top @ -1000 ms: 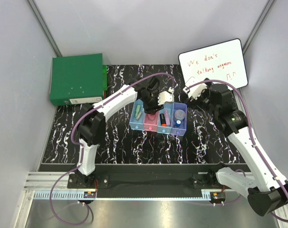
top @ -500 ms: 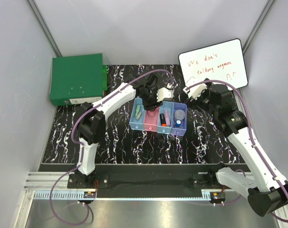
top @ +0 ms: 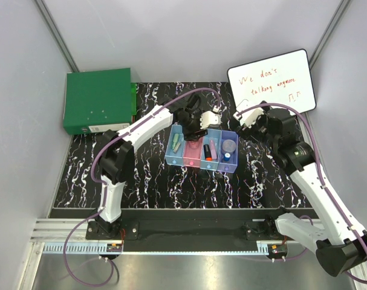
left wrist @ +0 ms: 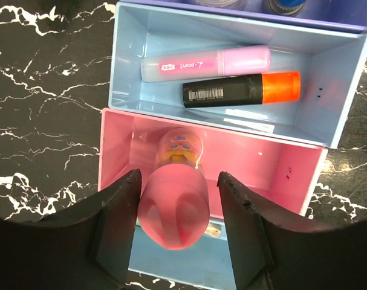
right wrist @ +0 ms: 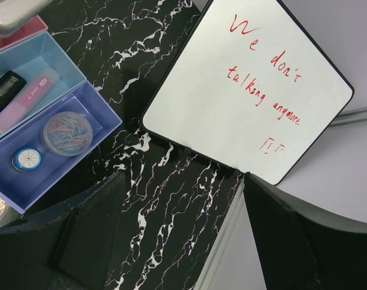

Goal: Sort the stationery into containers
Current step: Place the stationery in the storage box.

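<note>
The four joined bins (top: 201,162) stand mid-table. The far-left light blue bin holds a green stick (top: 177,142). In the left wrist view the pink-capped tube (left wrist: 174,211) leans in the pink bin (left wrist: 280,175). The pink marker (left wrist: 207,63) and orange-capped marker (left wrist: 243,89) lie in the light blue bin (left wrist: 337,90) beside it. My left gripper (left wrist: 178,181) (top: 201,122) hangs above the pink bin, its jaws either side of the cap, with a gap at the right. The purple bin (right wrist: 104,130) holds the round disc (right wrist: 67,133) and a small blue piece (right wrist: 26,158). My right gripper (right wrist: 180,181) (top: 245,115) is open and empty, right of the bins.
The white board with red handwriting (top: 271,81) (right wrist: 250,90) leans at the back right, close behind my right gripper. The large green box (top: 98,99) stands at the back left. Grey enclosure walls rise on both sides of the black marbled mat (top: 147,181).
My left gripper has opened a little wider, barely moving over the bins, while the pink-capped tube stays in the pink bin. The right arm has barely moved.
</note>
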